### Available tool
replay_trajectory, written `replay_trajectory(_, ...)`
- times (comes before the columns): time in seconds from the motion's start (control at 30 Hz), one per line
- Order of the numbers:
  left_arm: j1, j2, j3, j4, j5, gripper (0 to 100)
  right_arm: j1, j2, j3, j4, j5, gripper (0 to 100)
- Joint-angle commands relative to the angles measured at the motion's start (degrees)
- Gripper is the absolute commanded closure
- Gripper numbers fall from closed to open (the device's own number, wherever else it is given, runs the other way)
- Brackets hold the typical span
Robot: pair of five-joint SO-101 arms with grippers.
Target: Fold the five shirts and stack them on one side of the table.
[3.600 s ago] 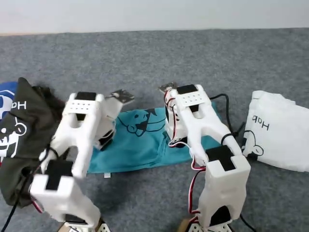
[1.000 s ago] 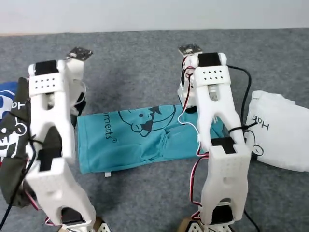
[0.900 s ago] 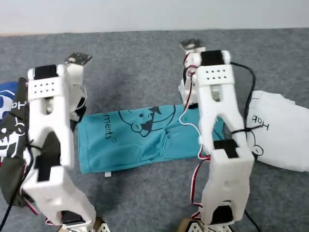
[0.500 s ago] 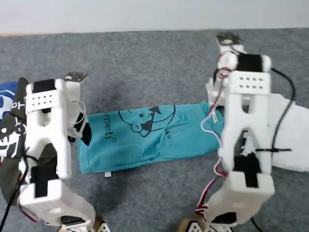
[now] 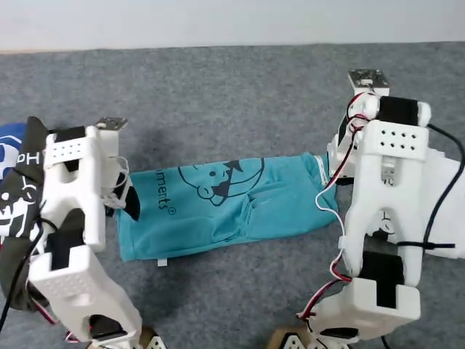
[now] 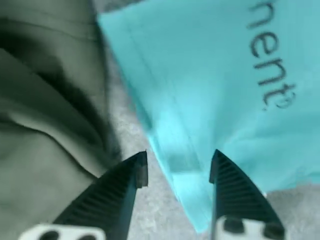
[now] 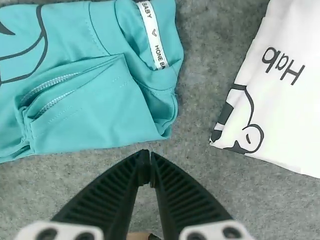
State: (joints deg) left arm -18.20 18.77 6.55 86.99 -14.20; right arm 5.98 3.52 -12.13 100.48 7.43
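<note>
The task looks about midway. A dark shirt (image 5: 18,240) lies folded, a bit rumpled, at the left on top of a blue shirt (image 5: 9,142). The teal shirt (image 5: 218,203) lies mid-table as a long folded strip, probably needing one more fold. A white shirt (image 7: 270,100) lies folded at the right. The left gripper (image 6: 178,162) is spread astride the teal shirt's left edge, grasping nothing. The right gripper (image 7: 149,157) is clenched empty near the teal shirt's right end. The table (image 5: 218,94) is grey felt, with a pale wall (image 5: 218,22) beyond.
</note>
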Motion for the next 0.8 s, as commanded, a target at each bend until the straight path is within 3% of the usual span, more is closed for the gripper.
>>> replay_trajectory(0.0,-0.6,0.0,-0.1,-2.1,0.2,79,0.5,-3.3,-0.3,1.9,-0.4,98.9)
replay_trajectory(0.23,-0.4,9.8,-3.2,-3.1,0.3,79,0.5,-3.5,-0.3,2.1,-0.4,98.9)
replay_trajectory(0.4,-0.3,15.7,-9.4,1.2,0.3,80,0.4,-3.5,-0.3,2.1,-0.4,98.9)
replay_trajectory(0.57,2.3,21.3,-13.5,4.7,-0.8,99,0.5,-3.6,-0.4,2.1,-0.4,98.9)
replay_trajectory(0.77,4.4,20.1,-14.0,7.4,-1.8,100,0.7,-5.0,-0.5,2.1,-0.3,98.9)
